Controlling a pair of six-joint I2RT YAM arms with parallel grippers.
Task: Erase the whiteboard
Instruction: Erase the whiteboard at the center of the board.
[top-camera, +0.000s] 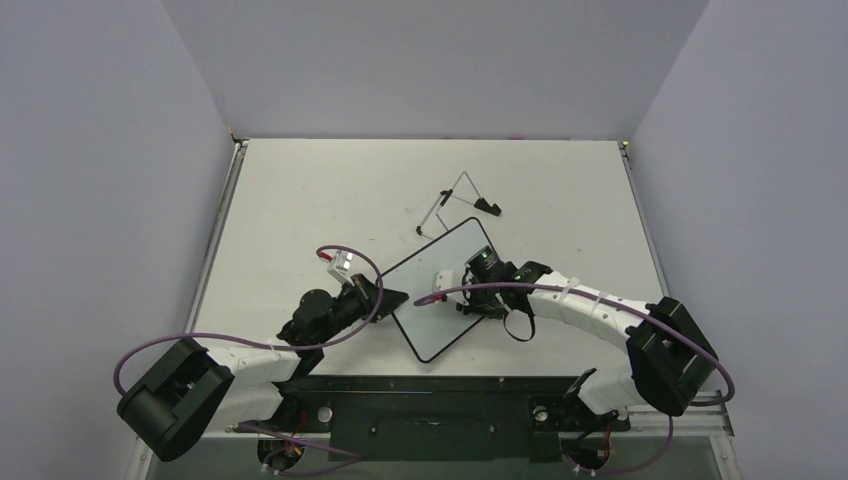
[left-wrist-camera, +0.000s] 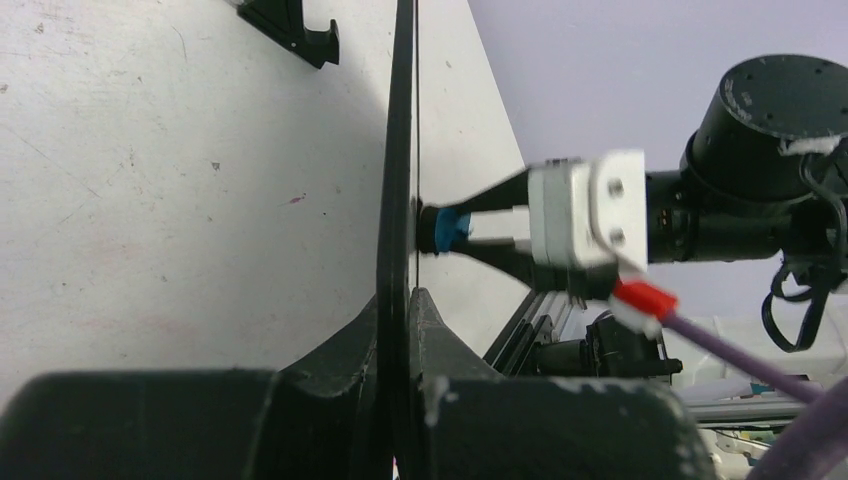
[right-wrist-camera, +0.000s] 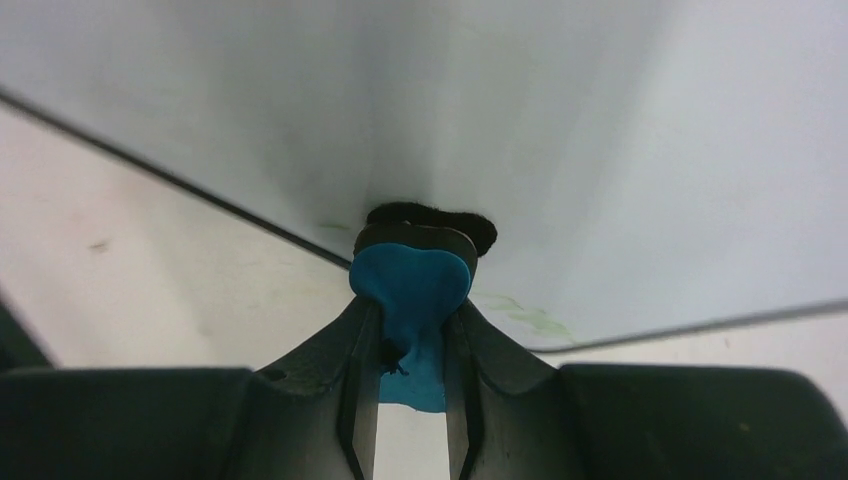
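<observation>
The whiteboard (top-camera: 440, 325) lies tilted in the middle of the table, white face up. My left gripper (top-camera: 392, 298) is shut on its left edge; in the left wrist view the board (left-wrist-camera: 398, 150) shows edge-on between my left gripper's (left-wrist-camera: 400, 310) fingers. My right gripper (top-camera: 458, 293) stands over the board's right corner and is shut on the blue-and-black eraser (right-wrist-camera: 410, 280), whose black felt presses on the white surface (right-wrist-camera: 520, 110). The eraser also shows in the left wrist view (left-wrist-camera: 446, 228), touching the board. Faint green smears (right-wrist-camera: 525, 315) remain beside the eraser.
The thin wire easel stand (top-camera: 458, 205) with black feet lies just beyond the board's far corner; one foot shows in the left wrist view (left-wrist-camera: 295, 30). Grey walls close in the table on three sides. A black rail (top-camera: 440, 400) runs along the near edge.
</observation>
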